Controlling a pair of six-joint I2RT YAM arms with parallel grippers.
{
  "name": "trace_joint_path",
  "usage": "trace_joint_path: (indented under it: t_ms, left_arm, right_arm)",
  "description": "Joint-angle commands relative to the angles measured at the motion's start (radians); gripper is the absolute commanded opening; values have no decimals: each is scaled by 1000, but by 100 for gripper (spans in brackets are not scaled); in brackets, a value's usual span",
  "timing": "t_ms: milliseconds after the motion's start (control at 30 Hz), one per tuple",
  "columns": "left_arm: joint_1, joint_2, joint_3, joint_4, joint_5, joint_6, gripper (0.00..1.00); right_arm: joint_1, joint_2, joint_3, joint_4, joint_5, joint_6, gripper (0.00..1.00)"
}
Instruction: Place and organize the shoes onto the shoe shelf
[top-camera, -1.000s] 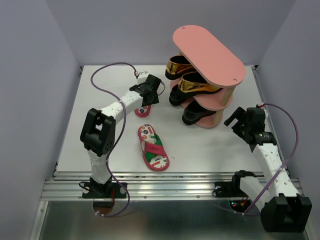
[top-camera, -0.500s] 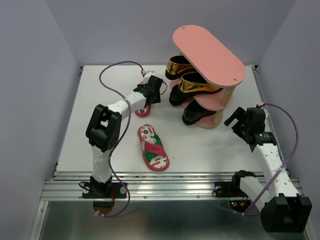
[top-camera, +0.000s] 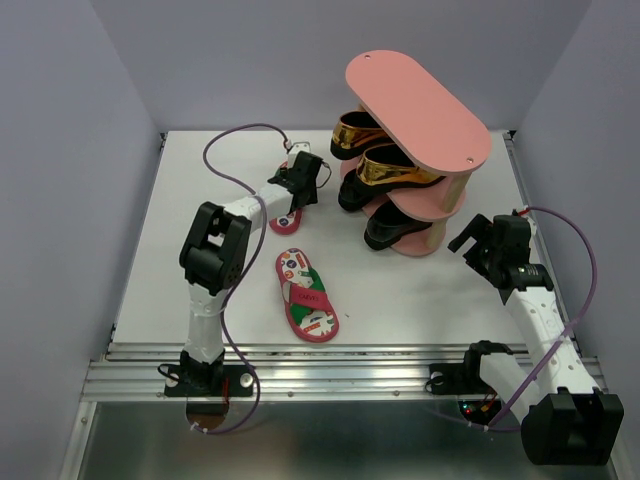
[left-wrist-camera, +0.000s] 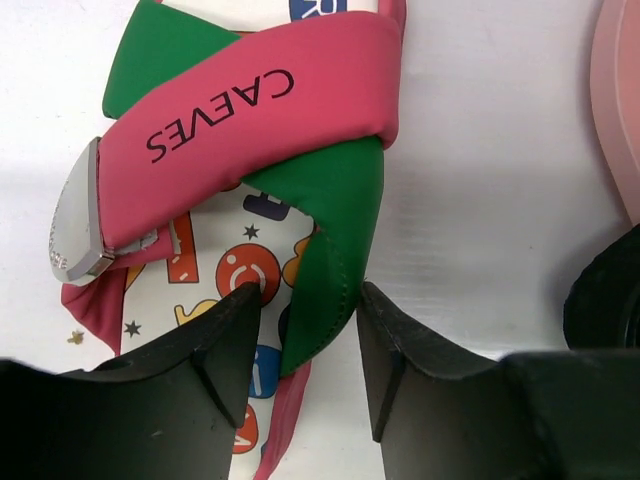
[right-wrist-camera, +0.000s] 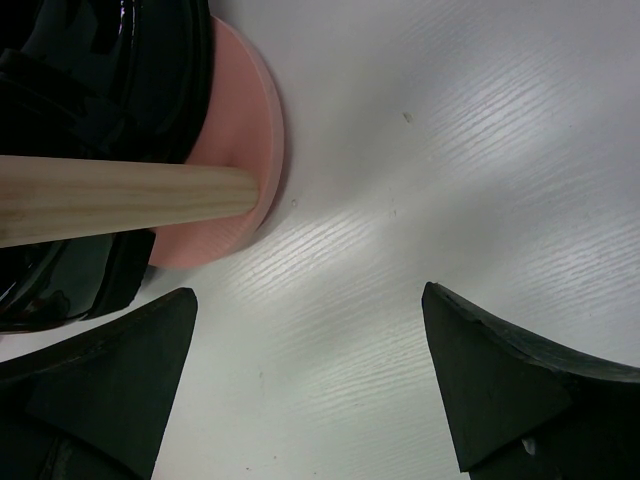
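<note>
A pink flip-flop (left-wrist-camera: 240, 110), flat on the table (left-wrist-camera: 500, 150) left of the shoe shelf (top-camera: 415, 105), is straddled at its green strap (left-wrist-camera: 335, 200) by the part-spread left gripper (left-wrist-camera: 308, 300), best pressed firmly onto that strap before any lift; the right gripper (right-wrist-camera: 308, 300) is held wide, empty.

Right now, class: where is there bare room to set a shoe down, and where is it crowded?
Bare: the far-left corner of the table, beyond the left arm; the near strip between the near flip-flop and the right gripper; the top board of the shoe shelf. Crowded: the gap where the left gripper straddles the far flip-flop beside the shelf's loaded lower tiers.
</note>
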Motion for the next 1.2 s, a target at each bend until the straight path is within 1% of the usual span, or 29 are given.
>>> trace_joint_path:
  t_ms: [0, 33, 67, 100, 133, 167, 333, 367, 433, 467, 533, 633, 700, 767, 833, 1000, 1167]
  left_arm:
    - [22, 14, 25, 54, 8, -5, 50]
    - [27, 15, 23, 58, 9, -6, 47]
    - [30, 14, 23, 57, 12, -6, 40]
    - [33, 9, 23, 55, 13, -6, 26]
    - [40, 3, 14, 57, 14, -6, 16]
    - [43, -6, 8, 57, 13, -6, 0]
    - [71, -141, -79, 55, -21, 7, 0]
    - [71, -199, -99, 57, -71, 9, 0]
    - [71, -251, -156, 51, -144, 6, 0]
    - [77, -300, -173, 54, -147, 32, 0]
    - [80, -339, -204, 31, -136, 93, 0]
    - [80, -406, -231, -1, -153, 158, 0]
    - [79, -454, -253, -6, -178, 229, 0]
    - [85, -485, -239, -55, -198, 227, 0]
    - [102, -544, -218, -80, -109, 248, 0]
    - [102, -714, -207, -19, 18, 313, 0]
    - [102, -767, -60, -28, 132, 440, 0]
  right_arm:
    - [-2, -20, 19, 6, 10, -15, 100]
    - [-2, -22, 21, 6, 12, -13, 100]
    - [-2, -22, 23, 4, 12, -15, 100]
    - [-2, -22, 23, 3, 12, -13, 100]
    - [-2, -22, 24, 1, 12, -13, 100]
    - [-2, -24, 27, -2, 13, -13, 100]
    - [-2, -27, 32, -8, 16, -13, 100]
    - [-2, -28, 33, -8, 18, -13, 100]
    - [-2, -28, 30, -8, 18, -13, 100]
    - [-2, -27, 29, -6, 18, -11, 100]
    - [-2, -19, 26, 0, 13, -11, 100]
    - [-2, -11, 23, 6, 7, -13, 100]
    - [-2, -10, 21, 12, 7, -13, 100]
    - [-2, -8, 19, 15, 6, -15, 100]
    - [-2, -7, 16, 20, 3, -15, 100]
    - [-2, -8, 15, 21, 4, -16, 100]
    - [-2, -13, 15, 20, 3, -18, 100]
